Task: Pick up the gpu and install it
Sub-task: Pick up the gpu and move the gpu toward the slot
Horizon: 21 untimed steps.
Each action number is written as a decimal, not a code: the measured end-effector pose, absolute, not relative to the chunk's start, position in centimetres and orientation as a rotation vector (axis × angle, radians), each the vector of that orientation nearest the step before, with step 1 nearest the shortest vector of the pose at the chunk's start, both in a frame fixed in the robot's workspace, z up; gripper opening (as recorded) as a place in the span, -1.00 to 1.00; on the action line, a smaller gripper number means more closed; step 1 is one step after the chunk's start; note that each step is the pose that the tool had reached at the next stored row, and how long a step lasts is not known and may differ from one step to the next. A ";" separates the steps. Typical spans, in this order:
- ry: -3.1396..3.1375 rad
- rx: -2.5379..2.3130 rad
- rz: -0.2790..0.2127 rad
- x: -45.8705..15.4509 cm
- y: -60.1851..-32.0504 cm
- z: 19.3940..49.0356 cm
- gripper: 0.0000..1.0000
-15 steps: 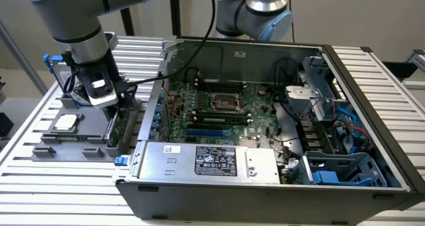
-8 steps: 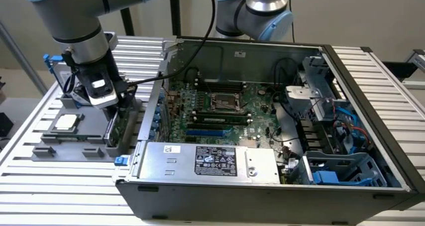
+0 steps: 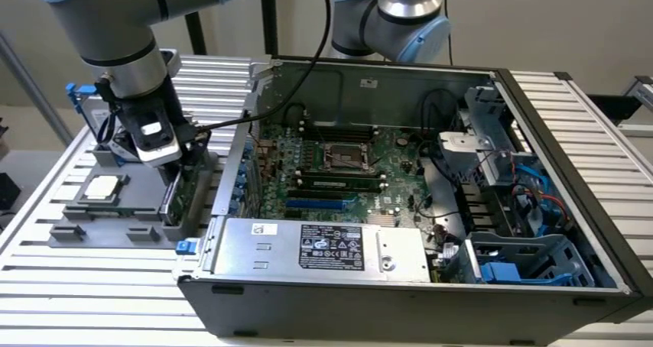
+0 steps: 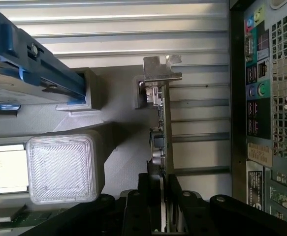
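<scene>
The gpu [image 3: 176, 200] stands on its long edge in a slot of the grey parts holder [image 3: 107, 218] at the exterior view's left, beside the open computer case. My gripper [image 3: 170, 171] has come down over its upper edge. In the wrist view the gpu [image 4: 161, 123] shows edge-on, a thin green board with its silver bracket [image 4: 159, 73] at the far end. My gripper [image 4: 161, 206] has one black finger on each side of the card, pressed against it. The card still sits in the holder.
The holder also carries a square silver CPU [image 3: 105, 186] and a hard drive with blue rails [image 4: 30, 69]. The open case [image 3: 408, 290] lies at the exterior view's right, with its motherboard [image 3: 337, 163], a blue slot [image 3: 321, 204] and the power supply [image 3: 321, 248]. The case's rear panel [image 4: 266, 98] is close by.
</scene>
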State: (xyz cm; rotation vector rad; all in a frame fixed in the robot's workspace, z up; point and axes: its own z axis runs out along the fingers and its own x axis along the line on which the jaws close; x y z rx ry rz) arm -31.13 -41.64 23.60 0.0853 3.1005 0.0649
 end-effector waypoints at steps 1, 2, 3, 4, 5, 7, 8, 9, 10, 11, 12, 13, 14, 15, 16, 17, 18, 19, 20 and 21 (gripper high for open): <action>3.101 0.084 0.065 -31.1 -41.6 23.6 -1.00; 3.101 0.081 0.065 -31.1 -41.6 23.6 -1.00; 3.101 0.079 0.065 -31.1 -41.6 23.6 -1.00; 3.101 0.078 0.065 -31.1 -41.6 23.6 -1.00; 3.101 0.078 0.065 -31.1 -41.6 23.6 -1.00; 3.101 0.078 0.065 -31.1 -41.6 23.6 -1.00; 3.101 0.078 0.065 -31.1 -41.6 23.6 -1.00; 3.101 0.078 0.065 -31.1 -41.6 23.6 -1.00; 3.101 0.078 0.065 -31.1 -41.6 23.6 -1.00; 3.101 0.078 0.065 -31.1 -41.6 23.6 -1.00; 3.101 0.078 0.065 -31.1 -41.6 23.6 -1.00; 3.101 0.078 0.065 -31.1 -41.6 23.6 -1.00; 3.101 0.078 0.065 -31.1 -41.6 23.6 -1.00; 3.101 0.078 0.065 -31.1 -41.6 23.6 -1.00; 3.101 0.078 0.065 -31.1 -41.6 23.6 -1.00; 3.101 0.078 0.065 -31.1 -41.6 23.6 -1.00; 3.100 0.078 0.065 -31.1 -41.6 23.6 -1.00; 3.101 0.078 0.065 -31.1 -41.6 23.7 -1.00; 3.101 0.078 0.065 -31.1 -41.6 23.7 -1.00; 3.101 0.078 0.065 -31.1 -41.6 23.7 -1.00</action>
